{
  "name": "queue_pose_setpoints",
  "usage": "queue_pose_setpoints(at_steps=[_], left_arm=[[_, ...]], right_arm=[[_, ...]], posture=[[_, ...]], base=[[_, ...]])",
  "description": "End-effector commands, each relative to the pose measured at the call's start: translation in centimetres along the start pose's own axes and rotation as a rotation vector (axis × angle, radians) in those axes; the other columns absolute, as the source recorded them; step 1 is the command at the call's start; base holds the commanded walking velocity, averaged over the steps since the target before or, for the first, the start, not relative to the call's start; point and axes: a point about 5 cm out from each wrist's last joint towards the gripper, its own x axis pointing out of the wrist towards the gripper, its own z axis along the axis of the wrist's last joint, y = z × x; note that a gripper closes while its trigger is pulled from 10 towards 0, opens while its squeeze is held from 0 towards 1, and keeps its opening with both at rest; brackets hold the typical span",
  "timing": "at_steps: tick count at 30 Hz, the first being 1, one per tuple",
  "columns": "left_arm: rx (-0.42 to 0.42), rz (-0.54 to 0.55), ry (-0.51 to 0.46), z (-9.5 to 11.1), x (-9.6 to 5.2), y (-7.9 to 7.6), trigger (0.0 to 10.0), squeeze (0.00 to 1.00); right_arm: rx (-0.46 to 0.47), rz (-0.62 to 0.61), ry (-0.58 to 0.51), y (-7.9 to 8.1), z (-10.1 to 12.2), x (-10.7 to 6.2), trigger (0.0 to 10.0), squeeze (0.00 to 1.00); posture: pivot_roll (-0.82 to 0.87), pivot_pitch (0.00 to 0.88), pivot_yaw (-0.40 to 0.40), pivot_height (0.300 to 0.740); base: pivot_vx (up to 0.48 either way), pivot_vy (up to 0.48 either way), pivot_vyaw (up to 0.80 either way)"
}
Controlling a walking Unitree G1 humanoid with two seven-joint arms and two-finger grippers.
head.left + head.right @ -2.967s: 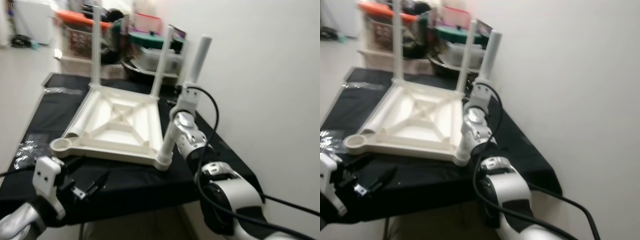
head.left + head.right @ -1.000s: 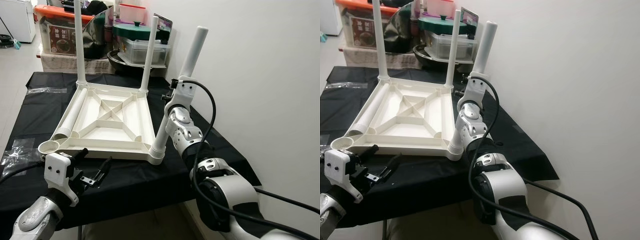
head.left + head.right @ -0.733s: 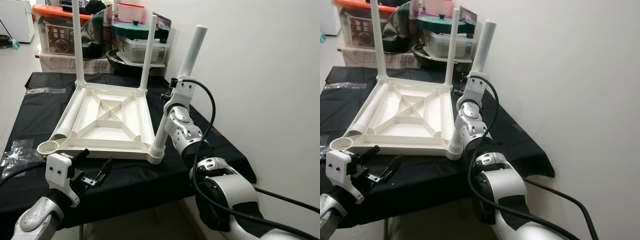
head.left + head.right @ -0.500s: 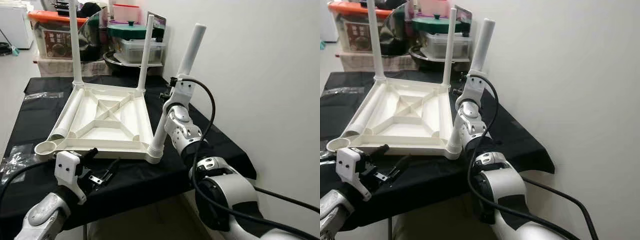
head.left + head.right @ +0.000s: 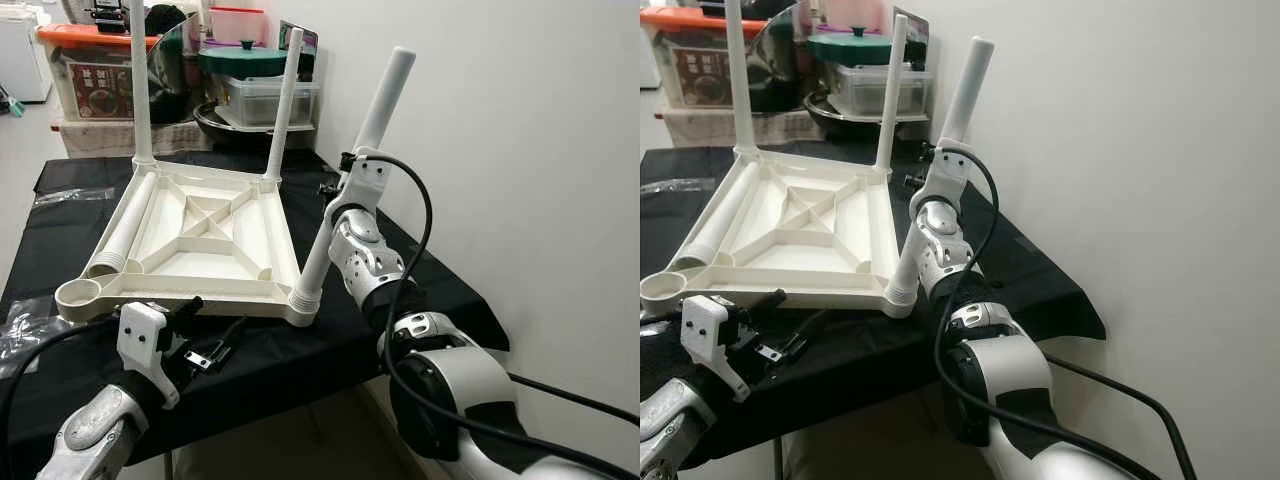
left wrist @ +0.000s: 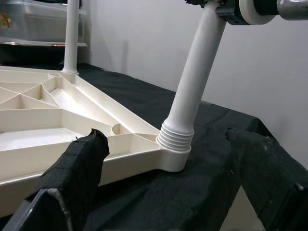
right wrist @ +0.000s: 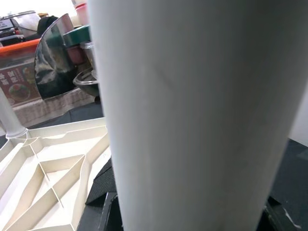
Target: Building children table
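We have the white plastic children's table top [image 5: 205, 235] lying upside down on the black-draped worktop [image 5: 420, 275], ribbed underside up, with two slim white legs [image 5: 280, 105] standing upright at its far corners. At the near right corner, the long white plastic leg [image 5: 350, 175] sits with its threaded end in the corner socket [image 6: 174, 159], and its long axis leans up and away toward the wall instead of standing upright like the far pair. Our right gripper [image 5: 335, 190] is closed around that leg about halfway up its length, so we judge that the coming move turns on bringing this axis upright over the socket while screwing it in. A fourth white leg [image 5: 125, 225] lies flat along the left edge of the frame, with the open round socket [image 5: 80, 293] at the near left corner just beyond its end. Our left gripper [image 5: 205, 335] hovers low over the worktop just in front of the near edge of the frame, fingers spread wide and empty, nearer that lying leg than our right gripper.
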Motion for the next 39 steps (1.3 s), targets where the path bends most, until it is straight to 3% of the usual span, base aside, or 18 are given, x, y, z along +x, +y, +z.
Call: queue_pose_setpoints(at_steps=[1,39], left_arm=[[0.002,0.005,0.005,-0.3,0.0,-0.2,10.0,0.00],[-0.003,0.015,-0.005,-0.6,0.1,-0.4,10.0,0.00]], right_arm=[[0.007,-0.092,0.325,-3.1,-7.4,-1.0,10.0,0.00],[-0.057,0.039,0.259,-1.0,-5.6,-0.6,10.0,0.00]], posture=[[0.07,0.000,-0.116,0.740],[0.09,0.000,-0.147,0.740]], base=[[0.000,0.000,0.00],[0.000,0.000,0.00]])
